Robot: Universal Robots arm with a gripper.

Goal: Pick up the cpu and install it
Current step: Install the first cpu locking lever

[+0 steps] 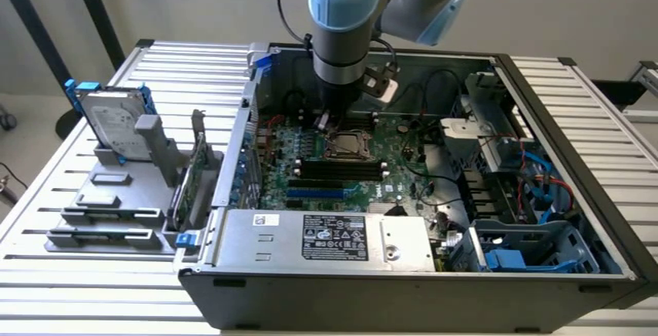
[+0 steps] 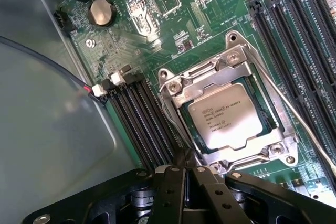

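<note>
The cpu [image 2: 226, 116], a small square chip with a silver-grey printed top, lies flat in the metal socket frame [image 2: 181, 85] on the green motherboard. In the exterior view the cpu [image 1: 347, 149] sits mid-board inside the open computer case. My gripper [image 2: 184, 174] hovers just off one edge of the socket, its black fingers [image 2: 170, 187] pressed together and shut, with nothing between them. From the exterior view, the arm reaches down into the case, and my gripper [image 1: 331, 120] hangs just behind the socket.
Black memory slots [image 2: 144, 121] run beside the socket, with more slots [image 2: 299, 30] on its other side. A coin battery [image 2: 101, 11] sits on the board. A thin wire [image 2: 294, 114] crosses near the socket. Outside the case, a hard drive in a blue frame [image 1: 108, 116] stands on a grey holder. The power supply [image 1: 319, 236] fills the left part of the case front.
</note>
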